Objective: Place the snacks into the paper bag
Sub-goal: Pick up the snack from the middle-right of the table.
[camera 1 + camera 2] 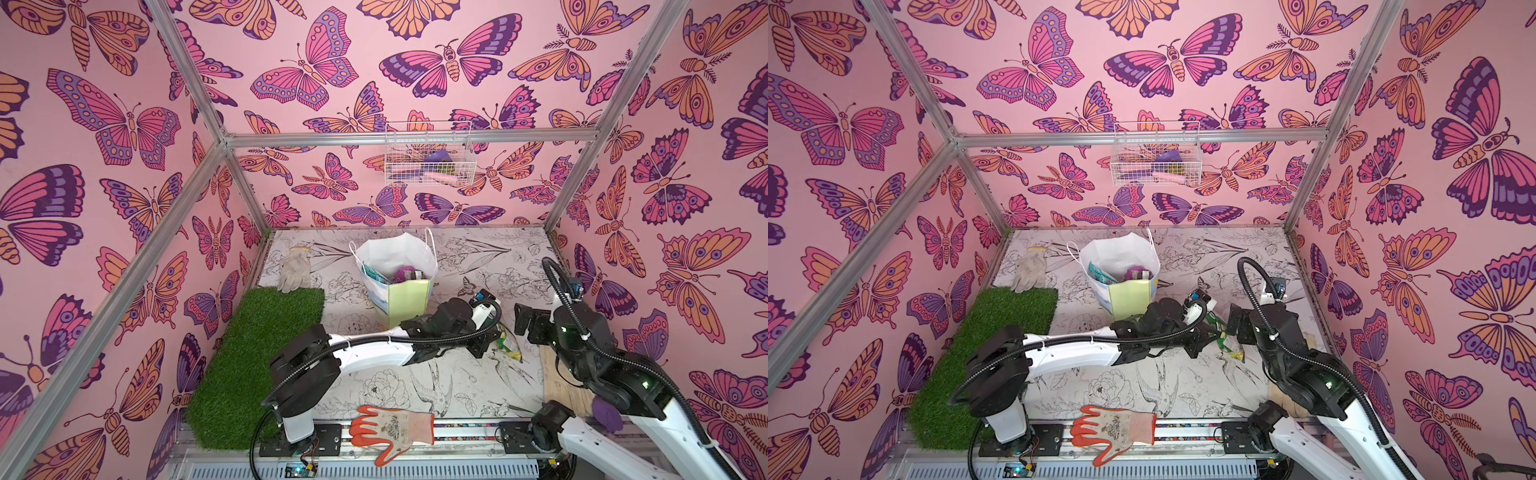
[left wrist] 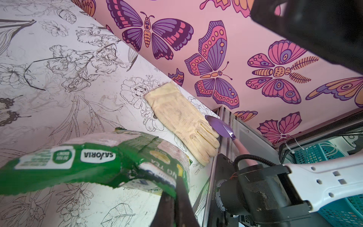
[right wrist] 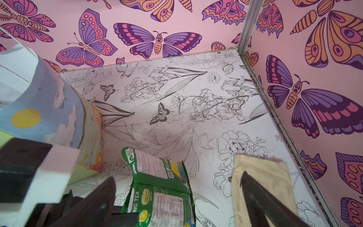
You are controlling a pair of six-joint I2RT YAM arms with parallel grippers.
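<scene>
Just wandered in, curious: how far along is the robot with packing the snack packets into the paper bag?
Well along. The upright yellow-green paper bag already holds a teal packet and a purple packet. The left gripper is shut on the crumpled green-and-yellow tea packet beside the bag; the right gripper hangs open nearby. Left: dropping that packet in.

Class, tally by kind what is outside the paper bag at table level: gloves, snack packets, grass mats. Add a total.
Gloves: 3 (orange-and-white glove, far-left pale glove, right-side pale glove)
Snack packets: 1 (green-and-yellow bag)
Grass mats: 1
Total: 5
</scene>
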